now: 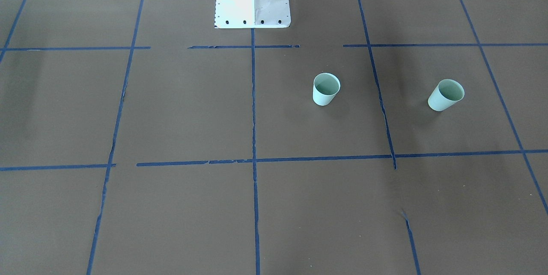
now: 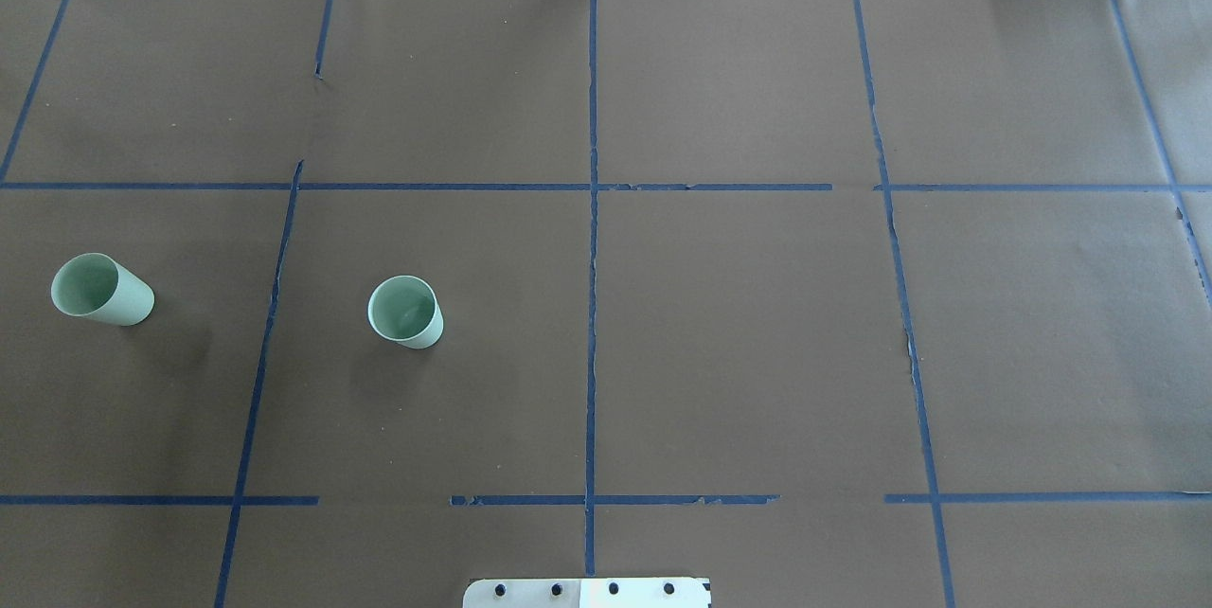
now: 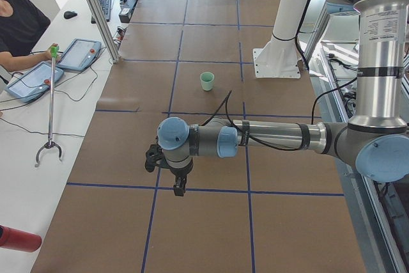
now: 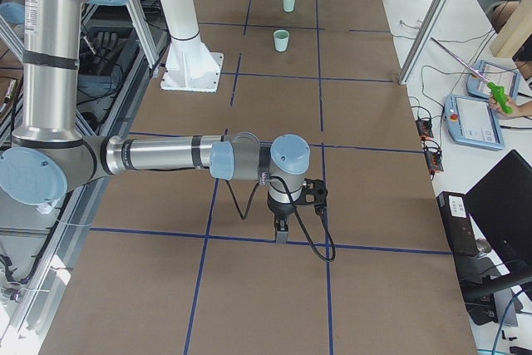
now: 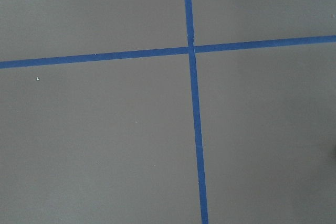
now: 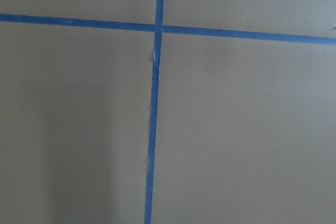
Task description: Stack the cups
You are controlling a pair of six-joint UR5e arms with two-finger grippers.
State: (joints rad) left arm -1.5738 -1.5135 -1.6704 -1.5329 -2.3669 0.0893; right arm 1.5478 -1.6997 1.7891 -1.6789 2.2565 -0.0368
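Two small, pale mint-green, tapered plastic-looking cups stand upright, mouths up, on the brown paper-covered table (image 2: pixel 757 352) with its grid of blue tape lines (image 2: pixel 593 305). Both are on the robot's left half. The inner cup (image 2: pixel 405 312) sits in the square just left of the centre line. The outer cup (image 2: pixel 102 290) stands well apart from it, across a tape line.

The black left gripper (image 3: pixel 180 187) and the black right gripper (image 4: pixel 281 232) point down over the paper. Each shows in a side view only, so it cannot be told whether their fingers are apart or together. Both wrist views show only paper and crossing tape.
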